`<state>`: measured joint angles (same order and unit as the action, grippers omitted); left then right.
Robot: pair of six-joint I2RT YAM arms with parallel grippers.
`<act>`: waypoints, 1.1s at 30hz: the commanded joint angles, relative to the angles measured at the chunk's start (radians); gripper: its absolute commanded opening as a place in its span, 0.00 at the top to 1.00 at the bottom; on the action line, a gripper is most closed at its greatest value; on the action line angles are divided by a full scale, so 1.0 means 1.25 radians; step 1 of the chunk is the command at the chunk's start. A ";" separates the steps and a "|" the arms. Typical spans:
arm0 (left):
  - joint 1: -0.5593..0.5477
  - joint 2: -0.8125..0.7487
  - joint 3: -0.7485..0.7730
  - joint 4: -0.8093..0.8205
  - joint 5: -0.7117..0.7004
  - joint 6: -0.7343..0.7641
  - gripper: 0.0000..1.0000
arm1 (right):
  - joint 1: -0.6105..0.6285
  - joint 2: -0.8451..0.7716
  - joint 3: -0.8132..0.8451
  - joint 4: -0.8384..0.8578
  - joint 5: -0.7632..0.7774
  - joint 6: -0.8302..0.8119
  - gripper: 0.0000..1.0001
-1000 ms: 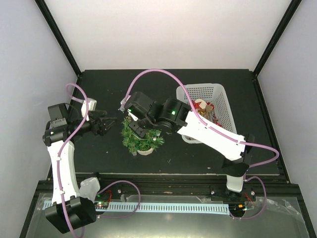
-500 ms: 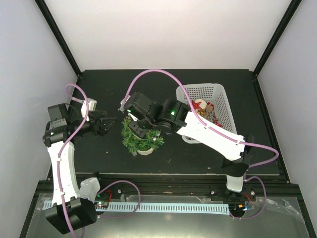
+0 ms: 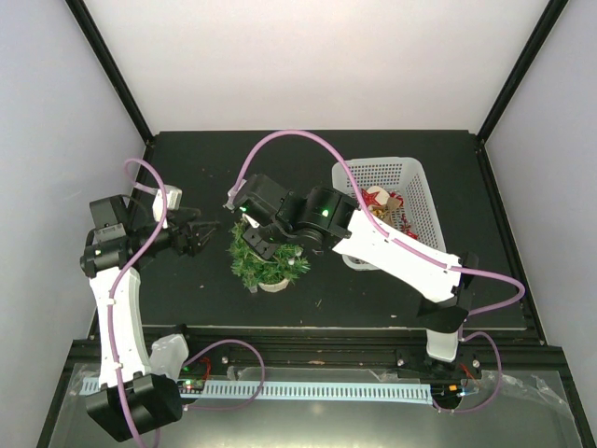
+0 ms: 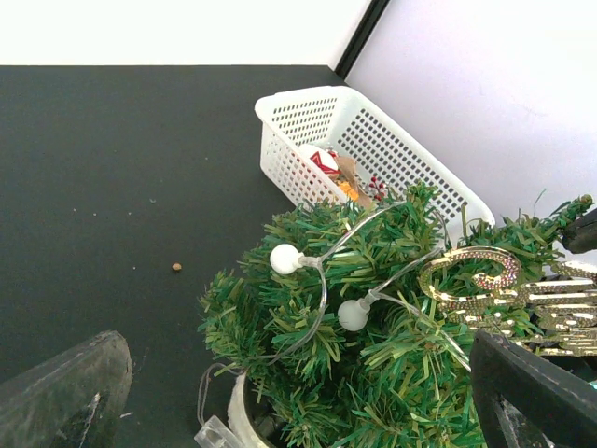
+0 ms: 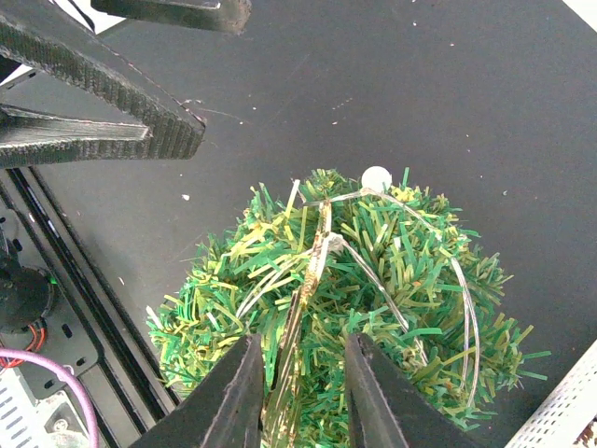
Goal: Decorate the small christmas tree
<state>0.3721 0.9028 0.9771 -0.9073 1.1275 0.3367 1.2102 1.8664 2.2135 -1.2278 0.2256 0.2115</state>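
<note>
We are parting the right gripper [image 5: 303, 392], clamped a moment ago, freeing the gold ornament [image 5: 297, 341] onto the small christmas tree [image 5: 392, 271].

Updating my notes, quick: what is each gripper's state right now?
Left gripper: open, empty.
Right gripper: partly open, gold ornament between its jaws, atop the small christmas tree.
</note>
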 commanded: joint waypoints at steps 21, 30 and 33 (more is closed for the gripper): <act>0.005 -0.008 0.000 0.018 0.002 -0.009 0.01 | 0.003 -0.049 -0.014 0.032 -0.051 0.004 0.72; 0.005 -0.008 0.000 0.018 0.002 -0.009 0.01 | 0.004 -0.049 -0.020 0.046 -0.059 0.001 0.66; 0.005 -0.006 0.000 0.018 0.002 -0.009 0.01 | 0.004 -0.051 -0.017 0.046 -0.059 0.001 0.66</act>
<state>0.3721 0.9005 0.9771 -0.9039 1.1263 0.3359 1.2102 1.8278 2.1967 -1.1893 0.1608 0.2157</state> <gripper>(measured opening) 0.990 0.343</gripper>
